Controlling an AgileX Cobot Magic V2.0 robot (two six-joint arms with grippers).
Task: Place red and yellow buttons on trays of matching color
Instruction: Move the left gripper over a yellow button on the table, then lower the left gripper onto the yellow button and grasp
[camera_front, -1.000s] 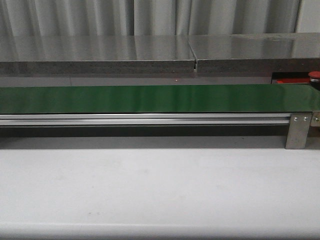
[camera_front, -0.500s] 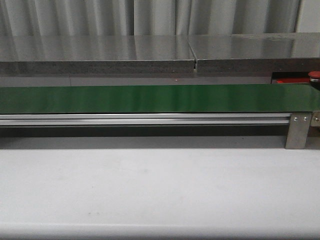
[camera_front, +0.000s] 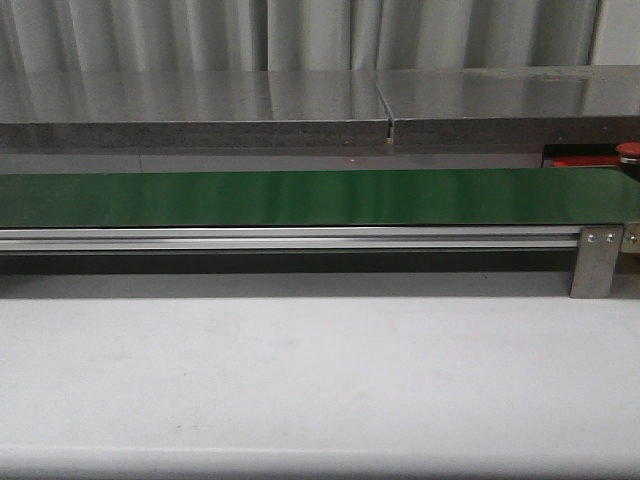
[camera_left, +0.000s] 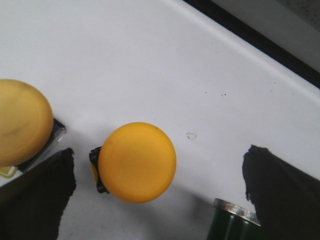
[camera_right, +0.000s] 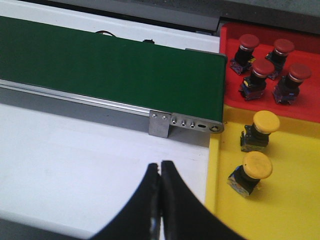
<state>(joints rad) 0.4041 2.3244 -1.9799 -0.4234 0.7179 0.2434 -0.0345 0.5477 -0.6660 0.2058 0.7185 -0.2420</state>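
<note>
In the left wrist view a yellow button (camera_left: 137, 162) stands upright on the white table, between the spread fingers of my open left gripper (camera_left: 159, 151), closer to one finger and apart from both. A second yellow button (camera_left: 20, 122) sits beside that finger. My right gripper (camera_right: 160, 165) is shut and empty above the white table, next to the yellow tray (camera_right: 295, 210), which holds two yellow buttons (camera_right: 260, 130). The red tray (camera_right: 230, 95) beyond it holds several red buttons (camera_right: 262, 67). In the front view only a strip of the red tray (camera_front: 585, 160) and one red button (camera_front: 629, 152) show.
The long green belt (camera_front: 300, 197) on its aluminium rail crosses the table and ends at a metal bracket (camera_right: 160, 124) by the trays. A dark green cylinder with a metal rim (camera_left: 232, 222) stands near my left gripper. Grey panels rise behind the belt.
</note>
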